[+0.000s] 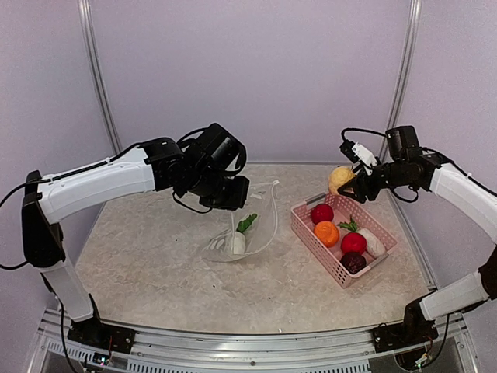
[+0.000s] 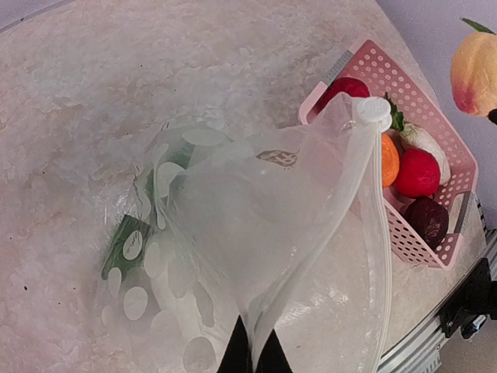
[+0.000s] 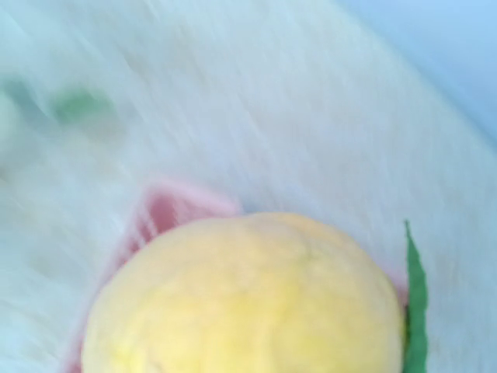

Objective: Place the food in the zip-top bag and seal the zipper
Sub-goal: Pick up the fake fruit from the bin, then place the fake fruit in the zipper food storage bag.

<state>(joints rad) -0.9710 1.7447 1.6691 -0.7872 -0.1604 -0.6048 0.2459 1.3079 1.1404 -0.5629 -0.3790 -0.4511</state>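
Note:
My left gripper [image 1: 233,194] is shut on one lip of the clear dotted zip-top bag [image 1: 258,220], holding its mouth up and open above the table. In the left wrist view the black fingertips [image 2: 237,353] pinch the film, and the pale zipper [image 2: 374,233] with its white slider [image 2: 373,113] runs down the right side. A white piece [image 1: 237,243] with a green leaf [image 1: 247,223] lies inside the bag. My right gripper [image 1: 347,184] is shut on a yellow fruit [image 1: 340,177], lifted over the far corner of the basket. That fruit [image 3: 248,303] covers the lower middle of the blurred right wrist view.
The pink slatted basket [image 1: 305,225] sits right of the bag. It holds a red ball [image 1: 322,213], an orange ball [image 1: 327,233], another red ball [image 1: 353,242], a white piece [image 1: 373,242] and a dark purple ball [image 1: 353,263]. A metal rail runs along the near table edge.

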